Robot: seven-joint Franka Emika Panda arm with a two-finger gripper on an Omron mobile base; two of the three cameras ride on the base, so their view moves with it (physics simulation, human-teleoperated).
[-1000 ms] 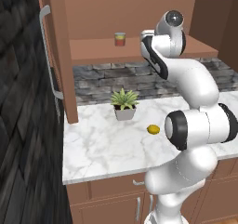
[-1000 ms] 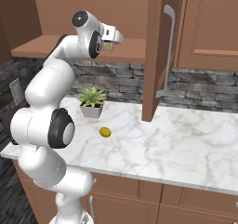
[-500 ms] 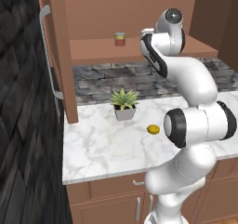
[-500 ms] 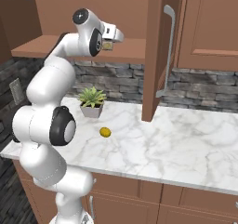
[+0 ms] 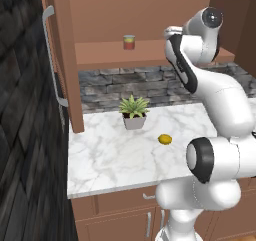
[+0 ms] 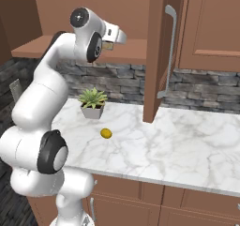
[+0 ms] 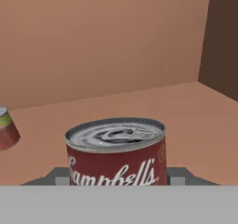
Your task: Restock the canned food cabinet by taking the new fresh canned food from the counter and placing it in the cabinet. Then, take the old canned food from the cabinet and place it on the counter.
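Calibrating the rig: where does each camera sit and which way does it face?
Left base view: behind the arm, to its left, facing the reddish-brown wooden wall cabinet and white marble counter; arm at right.
Right base view: behind-right, same cabinet and counter; arm at left.
Hand view: on the hand, facing the squat red-labelled metal can, gripper around it.
Base views share the small yellow lemon.

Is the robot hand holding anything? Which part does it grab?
It looks like yes: the gripper pinches the squat red can by its two sides, low down. The can is held upright, off the cabinet shelf.
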